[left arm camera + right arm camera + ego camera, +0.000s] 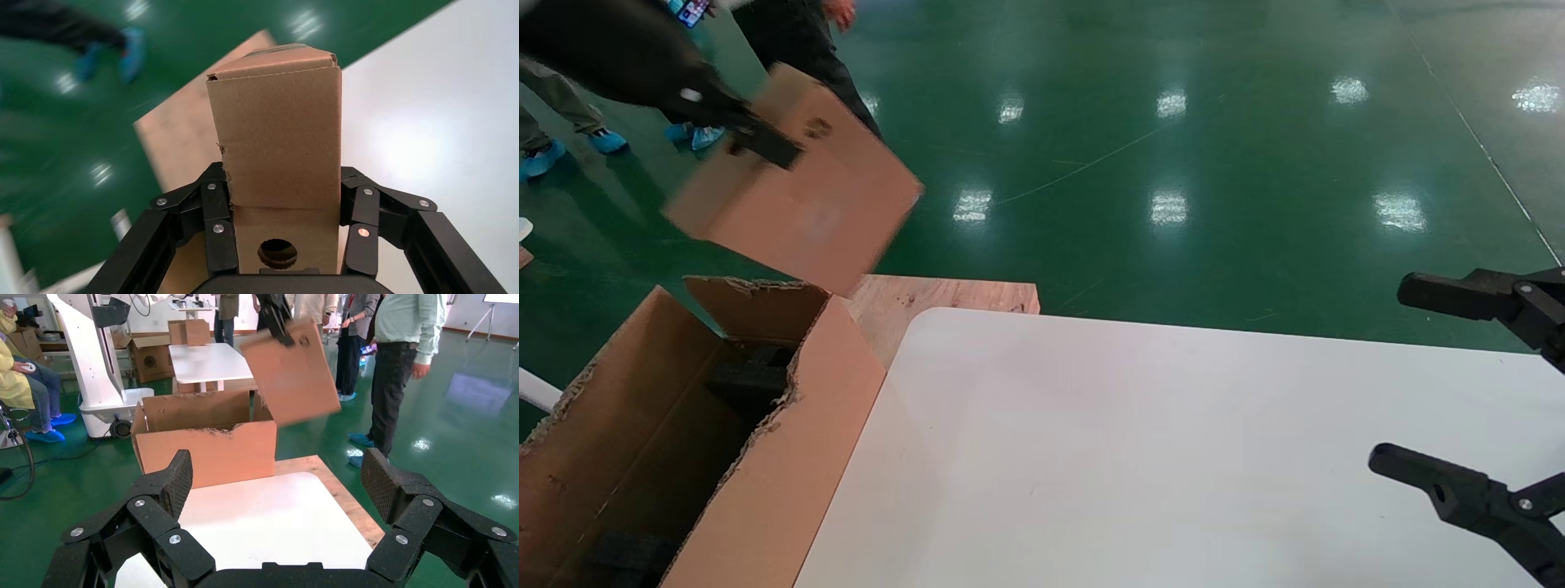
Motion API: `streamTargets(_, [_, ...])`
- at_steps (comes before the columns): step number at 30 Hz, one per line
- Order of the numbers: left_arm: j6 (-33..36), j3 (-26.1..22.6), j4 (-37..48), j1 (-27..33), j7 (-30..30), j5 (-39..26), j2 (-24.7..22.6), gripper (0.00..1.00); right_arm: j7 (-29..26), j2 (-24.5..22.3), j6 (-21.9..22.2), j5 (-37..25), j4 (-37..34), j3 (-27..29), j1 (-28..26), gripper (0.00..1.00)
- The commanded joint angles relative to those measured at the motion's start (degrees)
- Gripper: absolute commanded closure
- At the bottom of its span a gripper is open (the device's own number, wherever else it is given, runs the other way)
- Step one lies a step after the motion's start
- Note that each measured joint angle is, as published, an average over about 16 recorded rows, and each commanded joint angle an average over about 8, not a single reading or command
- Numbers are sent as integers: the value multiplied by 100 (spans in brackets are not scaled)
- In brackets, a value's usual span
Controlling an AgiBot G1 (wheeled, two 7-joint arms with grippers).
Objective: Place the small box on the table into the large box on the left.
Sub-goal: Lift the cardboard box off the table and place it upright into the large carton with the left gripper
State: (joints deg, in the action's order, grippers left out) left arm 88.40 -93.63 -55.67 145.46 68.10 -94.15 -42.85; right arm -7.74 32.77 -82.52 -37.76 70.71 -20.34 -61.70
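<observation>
My left gripper (764, 147) is shut on the small box (805, 192) and holds it tilted in the air, above and beyond the far end of the large box (789, 457). In the left wrist view the fingers (217, 226) press both sides of the small box (275, 135), whose round hole faces the camera. The large box stands open at the table's left, with torn flaps and black foam inside. My right gripper (1392, 374) is open and empty over the right of the white table (1173, 449). The right wrist view shows the small box (294, 373) above the large box (208, 447).
A bare wooden board (944, 298) lies beyond the table's far left corner. People stand on the green floor behind the large box (398, 367). A white robot base (98, 367) and another table with cartons (205, 358) stand farther off.
</observation>
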Motion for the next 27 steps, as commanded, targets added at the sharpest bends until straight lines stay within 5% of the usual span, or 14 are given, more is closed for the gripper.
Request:
streamTargets(1, [117,-28,126,254,-81,-239,-1,100,0,0,0,0,0,0,0,0])
streamTargets(10, [300,-962,186,805,101,-768,709,100,0,0,0,0,0,0,0,0])
streamTargets(18, [250,-1759,67,832,491,-358,1183,100,0,0,0,0,0,0,0,0])
streamTargets(27, [-48,-2059,-54,337,770,210,1445,100,0,0,0,0,0,0,0,0])
